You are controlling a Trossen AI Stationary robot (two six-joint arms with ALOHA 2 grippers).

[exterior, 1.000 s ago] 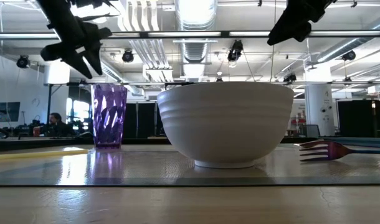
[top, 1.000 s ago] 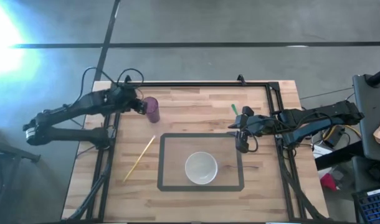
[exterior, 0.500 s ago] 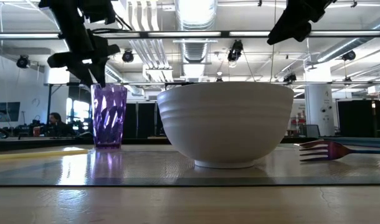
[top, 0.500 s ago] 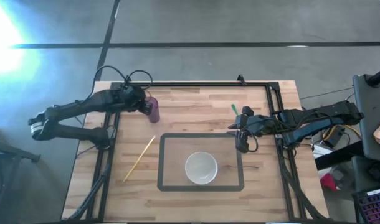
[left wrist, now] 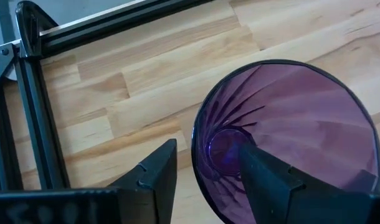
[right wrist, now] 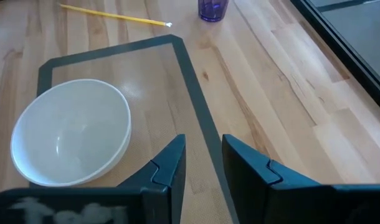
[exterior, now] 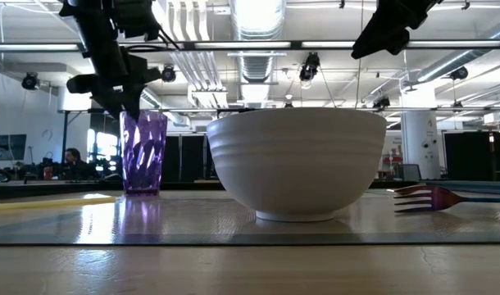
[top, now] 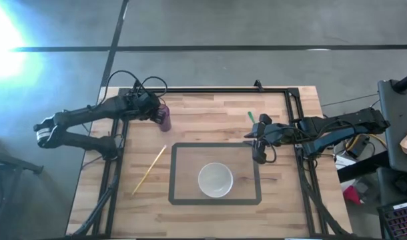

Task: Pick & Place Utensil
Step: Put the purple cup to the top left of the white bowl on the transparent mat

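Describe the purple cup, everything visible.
The purple cup is a translucent tumbler, glass or plastic by its look, with faceted, twisted ribs running down the wall and a wider rim than base. It stands upright and empty on the wooden table near its far left corner, outside the dark mat. The left gripper hovers open at its rim, one finger over the mouth, one outside; contact cannot be told.

Grey concrete floor (top: 210, 23) surrounds the wooden bench (top: 210, 123); ceiling ducts (exterior: 254, 57) and a seated person (exterior: 72, 161) show beyond.
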